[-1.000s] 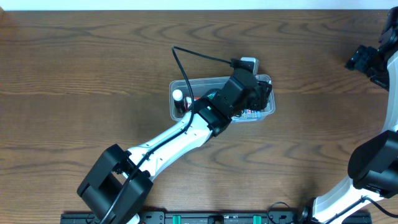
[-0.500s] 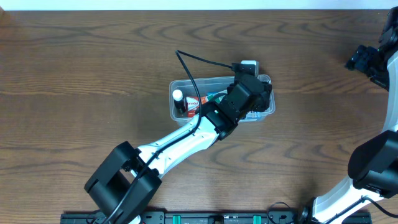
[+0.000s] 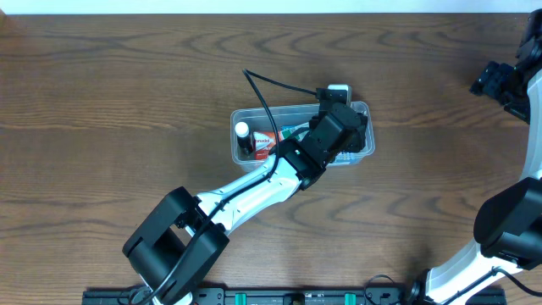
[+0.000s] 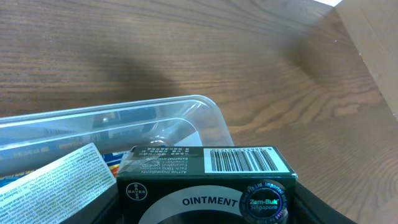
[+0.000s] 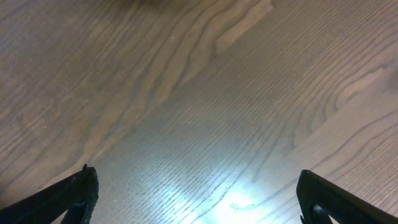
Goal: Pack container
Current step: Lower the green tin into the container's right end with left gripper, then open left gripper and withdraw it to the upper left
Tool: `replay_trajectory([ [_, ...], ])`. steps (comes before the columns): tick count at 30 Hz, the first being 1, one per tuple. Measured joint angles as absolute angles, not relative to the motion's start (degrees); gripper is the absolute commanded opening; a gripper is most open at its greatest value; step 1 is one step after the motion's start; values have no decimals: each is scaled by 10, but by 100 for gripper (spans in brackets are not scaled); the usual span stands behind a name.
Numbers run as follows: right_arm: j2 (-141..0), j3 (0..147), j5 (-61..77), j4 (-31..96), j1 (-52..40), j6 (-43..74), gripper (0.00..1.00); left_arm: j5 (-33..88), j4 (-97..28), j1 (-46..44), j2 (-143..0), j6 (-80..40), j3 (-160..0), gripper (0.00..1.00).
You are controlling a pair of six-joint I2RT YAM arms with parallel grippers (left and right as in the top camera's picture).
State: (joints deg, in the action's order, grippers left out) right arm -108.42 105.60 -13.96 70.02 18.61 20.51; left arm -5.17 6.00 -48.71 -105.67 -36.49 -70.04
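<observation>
The clear plastic container sits mid-table. It holds a small white-capped bottle, a red-and-white box and other packs. My left gripper is over the container's right end, shut on a dark green ointment box with a barcode. In the left wrist view the container's rounded corner lies just beyond the box, with a white printed pack at left. My right gripper is open and empty over bare wood at the far right edge.
A black cable arcs from the left wrist over the container's back rim. The table's pale back edge runs along the top. A black rail lines the front edge.
My left gripper has shifted slightly right and lower over the container's right end with the ointment box. The right arm has not moved.
</observation>
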Motion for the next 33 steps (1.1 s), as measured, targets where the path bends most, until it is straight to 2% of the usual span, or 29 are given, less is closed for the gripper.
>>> replay_trajectory([
  [2,-1084,1056,-140,700,186,205,99,-51,61,-487,-1057,-365,-700,70],
  [6,-1084,1056,-140,700,186,205,99,-52,61,-487,-1057,-368,-700,83],
  [9,-1084,1056,-140,700,186,205,99,-49,65,-487,-1057,-375,-700,85],
  [14,-1084,1056,-140,700,186,205,99,-44,67,-487,-1057,-374,-700,82],
  [19,-1084,1056,-140,700,186,205,99,-44,67,-487,-1057,-356,-700,67],
  [23,-1084,1056,-140,700,186,205,99,-43,61,-486,-1056,-330,-700,60],
  [29,-1084,1056,-140,700,186,205,99,-47,-4,-460,-1040,-299,-700,59],
  [33,-1084,1056,-140,700,186,205,99,-53,-78,-404,-982,-295,-700,61],
])
